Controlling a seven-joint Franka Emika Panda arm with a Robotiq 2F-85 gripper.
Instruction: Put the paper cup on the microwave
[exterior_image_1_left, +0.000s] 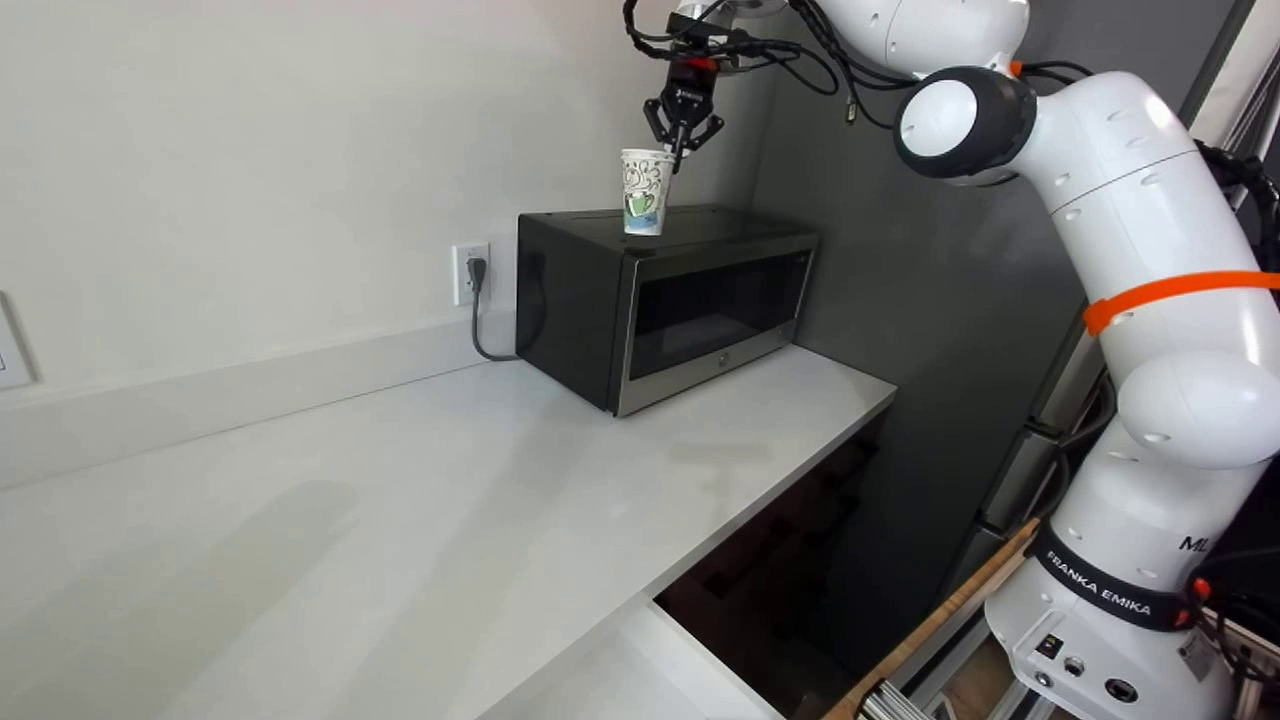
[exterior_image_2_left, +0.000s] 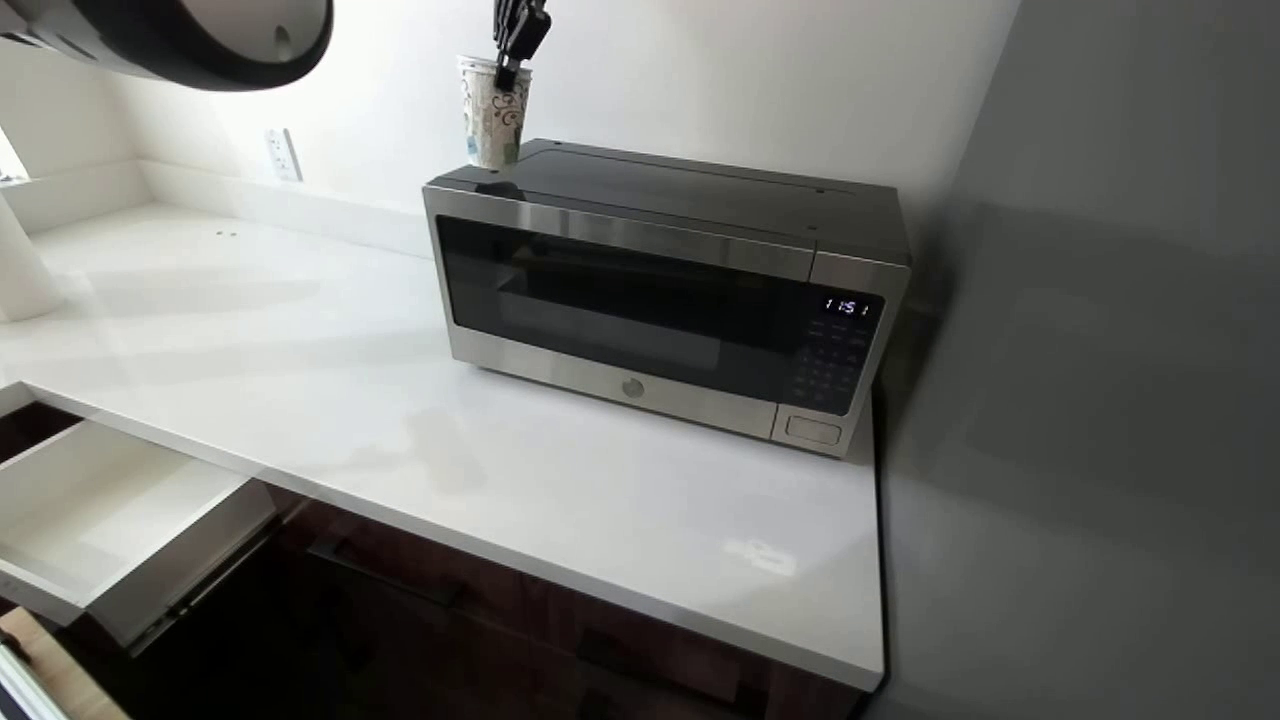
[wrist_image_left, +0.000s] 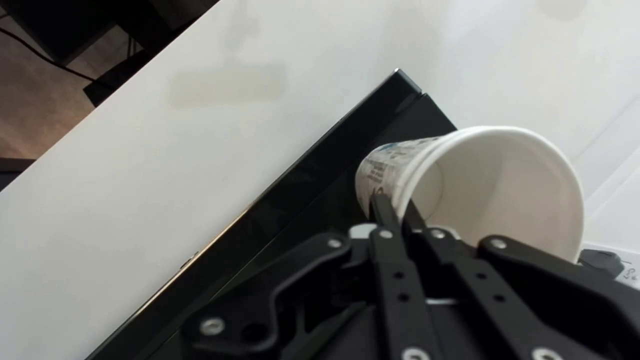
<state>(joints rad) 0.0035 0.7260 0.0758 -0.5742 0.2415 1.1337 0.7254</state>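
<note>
The white paper cup (exterior_image_1_left: 642, 200) has a printed green and dark swirl pattern and a double rim. My gripper (exterior_image_1_left: 678, 162) is shut on its rim, with one finger inside and one outside, as the wrist view (wrist_image_left: 395, 206) shows. The cup hangs nearly upright, mouth up, over the front corner of the microwave top on the power-cord side. In an exterior view the cup (exterior_image_2_left: 492, 125) shows a small gap above the microwave (exterior_image_2_left: 620, 300), with a dark reflection or shadow below it. The dark grey microwave (exterior_image_1_left: 570, 300) stands on the counter.
The white counter (exterior_image_1_left: 350, 530) runs along the wall. A wall outlet (exterior_image_1_left: 470, 272) with the black cord is beside the microwave. A tall grey panel (exterior_image_2_left: 1100, 400) stands at the microwave's far side. An open white drawer (exterior_image_2_left: 130, 510) sticks out below the counter edge.
</note>
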